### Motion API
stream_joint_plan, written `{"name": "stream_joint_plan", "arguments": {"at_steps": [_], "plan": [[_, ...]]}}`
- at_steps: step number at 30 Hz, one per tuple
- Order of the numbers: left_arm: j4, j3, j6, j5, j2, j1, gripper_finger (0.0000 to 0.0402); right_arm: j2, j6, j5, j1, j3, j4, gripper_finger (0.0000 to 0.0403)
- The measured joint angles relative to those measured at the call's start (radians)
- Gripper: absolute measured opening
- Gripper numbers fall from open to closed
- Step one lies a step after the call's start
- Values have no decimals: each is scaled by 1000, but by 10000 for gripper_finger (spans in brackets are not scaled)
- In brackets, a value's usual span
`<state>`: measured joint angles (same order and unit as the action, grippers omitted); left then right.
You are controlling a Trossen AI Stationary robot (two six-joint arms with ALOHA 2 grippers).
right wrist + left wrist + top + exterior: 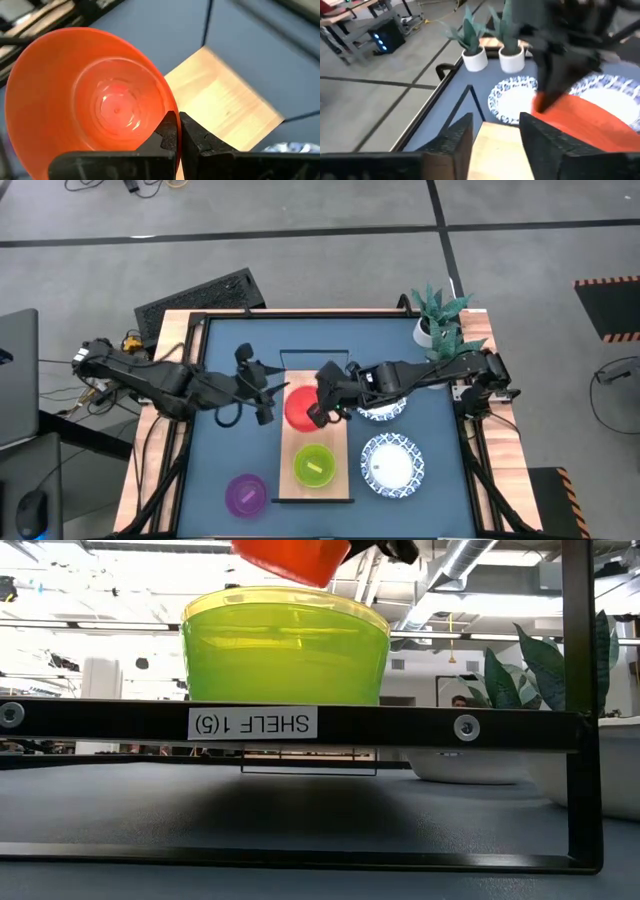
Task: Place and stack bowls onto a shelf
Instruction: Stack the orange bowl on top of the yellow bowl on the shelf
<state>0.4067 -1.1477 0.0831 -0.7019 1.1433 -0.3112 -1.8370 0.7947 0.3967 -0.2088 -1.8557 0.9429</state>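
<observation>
From above, the red bowl (pixel 298 408) is held by the right tool (pixel 322 408) over the far part of the shelf (pixel 316 442); the green bowl (pixel 314 465) sits nearer on it. The left tool (pixel 268 396), parted partway and empty, is seen just left of the shelf. The purple bowl (pixel 246 494) lies on the worktop (pixel 240 440).

At worktop height, the red bowl (pixel 292 560) hangs above the green one (pixel 286 645).

In the right wrist view, the fingers (pixel 170 131) are pinched on the red bowl's (pixel 85 95) rim.

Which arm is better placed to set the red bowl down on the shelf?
The right: its tool is pinching the red bowl's rim above the shelf. The left tool is empty and open beside it.
</observation>
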Motion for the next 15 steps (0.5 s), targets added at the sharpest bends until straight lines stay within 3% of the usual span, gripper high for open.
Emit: {"name": "stream_joint_plan", "arguments": {"at_steps": [5, 15], "plan": [[19, 0, 70, 18, -96, -20, 182, 2, 66, -32, -72, 12, -6, 22], [220, 0, 236, 115, -183, -43, 183, 0, 264, -36, -210, 149, -79, 22]]}}
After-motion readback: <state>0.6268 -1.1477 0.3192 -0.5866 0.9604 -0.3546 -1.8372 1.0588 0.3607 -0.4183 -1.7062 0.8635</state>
